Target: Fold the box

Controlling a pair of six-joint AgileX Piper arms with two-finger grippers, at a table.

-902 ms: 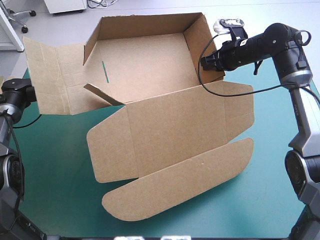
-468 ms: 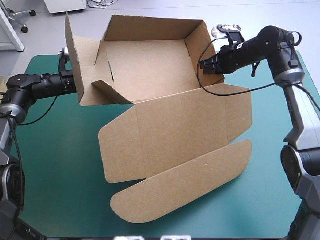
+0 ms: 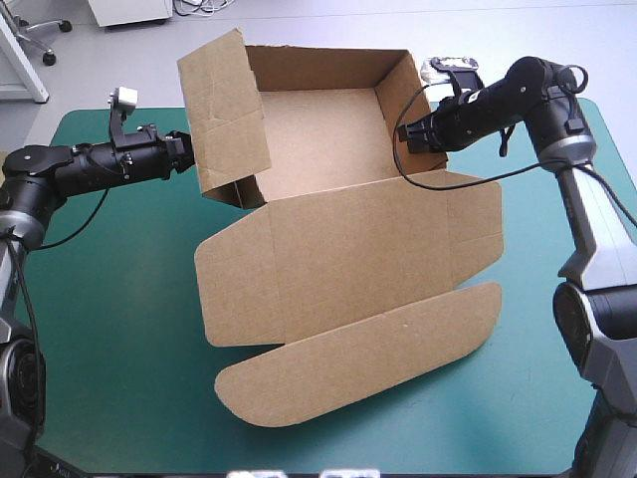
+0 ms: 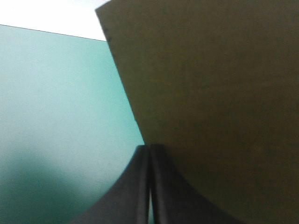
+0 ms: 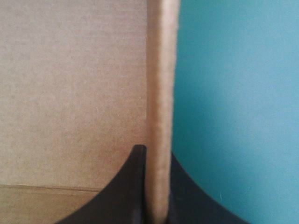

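Note:
The brown box [image 3: 318, 129] stands as an open tray with its back wall and right wall [image 3: 398, 85] raised. Its lid [image 3: 348, 259] lies flat toward the front, ending in a rounded flap [image 3: 368, 358]. The left wall panel [image 3: 224, 110] stands steeply raised, its top above the other walls. My left gripper [image 3: 187, 147] is at that panel's outer side. In the left wrist view my left gripper [image 4: 149, 148] is shut, its tip against the board [image 4: 210, 93]. My right gripper [image 3: 410, 132] is shut on the right wall [image 5: 161, 70], which runs between the fingers of my right gripper [image 5: 156, 149].
The teal-green cover [image 3: 109, 329] shows bare to the left of the lid and along the front edge. A narrower bare strip [image 3: 537, 329] lies to the right of the lid. The box's back wall stands over the table's far edge.
The left panel leaned outward to the left earlier. My left gripper swept rightward and the panel swung up to stand. The lid shifted slightly. My right gripper kept its hold on the right wall.

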